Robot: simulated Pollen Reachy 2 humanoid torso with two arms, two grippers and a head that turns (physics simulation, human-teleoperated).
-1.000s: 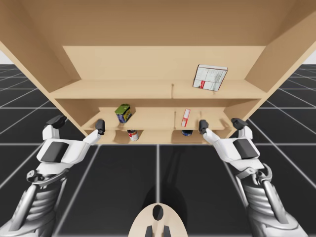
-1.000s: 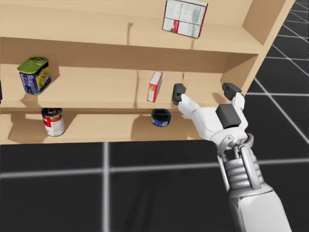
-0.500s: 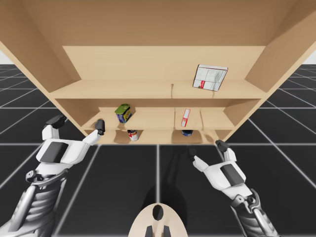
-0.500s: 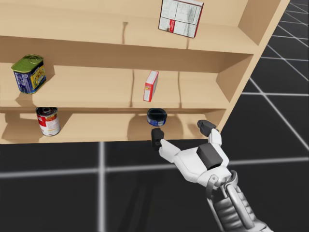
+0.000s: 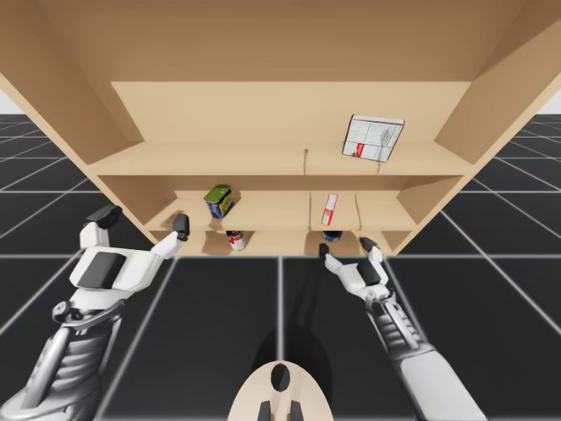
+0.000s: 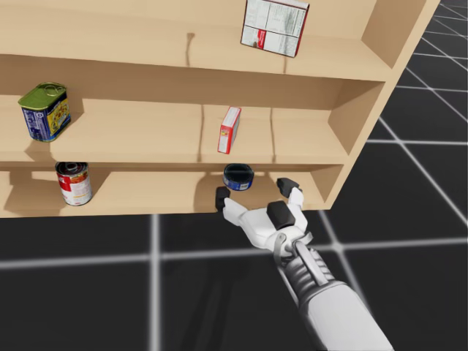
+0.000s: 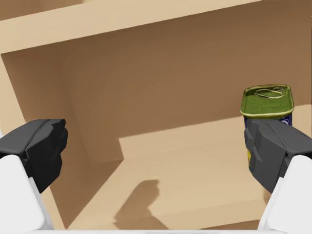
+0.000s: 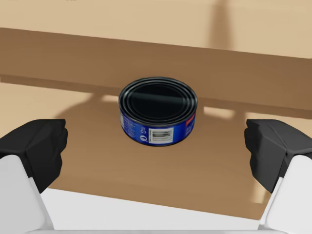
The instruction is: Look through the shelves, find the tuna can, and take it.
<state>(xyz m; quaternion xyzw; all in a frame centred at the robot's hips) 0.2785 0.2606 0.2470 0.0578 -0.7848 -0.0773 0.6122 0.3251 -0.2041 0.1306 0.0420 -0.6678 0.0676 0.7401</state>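
The tuna can (image 8: 157,112), a low blue tin with a dark top, stands upright on the lowest board of the wooden shelf unit (image 5: 289,114). The right wrist view shows it most plainly: it sits ahead of the right hand (image 8: 156,146), centred between the lines of the two black fingers (image 8: 34,146) but beyond their tips and untouched, with the underside of the middle shelf crossing above it. That hand is spread wide and holds nothing. The head view places the same can (image 6: 238,177) straight below a narrow red box (image 6: 229,130) on the middle shelf, with the right hand (image 6: 254,192) at the front edge of the lowest board, just short of the can. This view also shows a red and white can (image 6: 76,183) further along the lowest shelf, and a white box (image 6: 274,26) leaning on the upper shelf. In the high view the tuna can (image 5: 331,235) is half tucked under the middle shelf. There the left hand (image 5: 145,219) hangs at the left end of the middle shelf. The left wrist view shows its fingers far apart and empty, with a blue tin with a green lid (image 7: 268,100) ahead, partly hidden behind one finger.
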